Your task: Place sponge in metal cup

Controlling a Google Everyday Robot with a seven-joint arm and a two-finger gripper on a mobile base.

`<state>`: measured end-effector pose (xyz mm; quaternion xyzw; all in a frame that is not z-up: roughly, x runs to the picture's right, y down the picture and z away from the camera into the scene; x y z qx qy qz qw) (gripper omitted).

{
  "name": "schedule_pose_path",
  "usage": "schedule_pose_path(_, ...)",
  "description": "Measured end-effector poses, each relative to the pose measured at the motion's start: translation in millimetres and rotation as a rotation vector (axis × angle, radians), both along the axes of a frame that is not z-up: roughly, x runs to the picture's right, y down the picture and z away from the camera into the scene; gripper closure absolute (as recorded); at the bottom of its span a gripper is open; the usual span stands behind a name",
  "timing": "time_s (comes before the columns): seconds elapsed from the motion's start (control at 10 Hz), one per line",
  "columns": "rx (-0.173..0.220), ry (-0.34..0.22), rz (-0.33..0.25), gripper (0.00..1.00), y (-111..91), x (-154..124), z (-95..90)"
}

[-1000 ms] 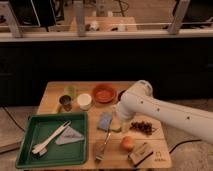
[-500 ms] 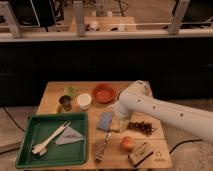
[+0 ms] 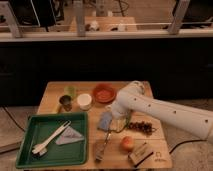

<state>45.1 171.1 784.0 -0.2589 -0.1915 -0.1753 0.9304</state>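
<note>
The sponge is a small blue-grey block lying on the wooden table, near its middle. The metal cup stands dark and upright at the table's left, apart from the sponge, with a white cup and a light-green cup beside it. My white arm reaches in from the right. Its gripper is low over the table, right at the sponge's right edge. The wrist hides most of it.
A light-green cup and a white cup flank the metal cup. A red bowl sits behind the sponge. A green tray at front left holds a white utensil and a grey cloth. Dark berries, an orange fruit, a wooden brush block and a fork lie in front.
My arm has shifted a little to the left, bringing the gripper closer to the sponge. The sponge and cups have not moved.
</note>
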Motion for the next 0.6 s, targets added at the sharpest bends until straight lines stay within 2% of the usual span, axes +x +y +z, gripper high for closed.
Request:
schedule_pose_path(0.3,-0.007,-0.013,0.012,0.2,1.9,-4.5,13.7)
schedule_pose_path(0.4,-0.002,-0.019,0.0,0.2,2.4,-5.2,14.2)
schedule_pose_path(0.5,0.009,-0.039,-0.039,0.2,0.5,-6.5,11.5)
schedule_pose_path(0.6,0.02,-0.077,-0.116,0.2,-4.8,-11.7,4.7)
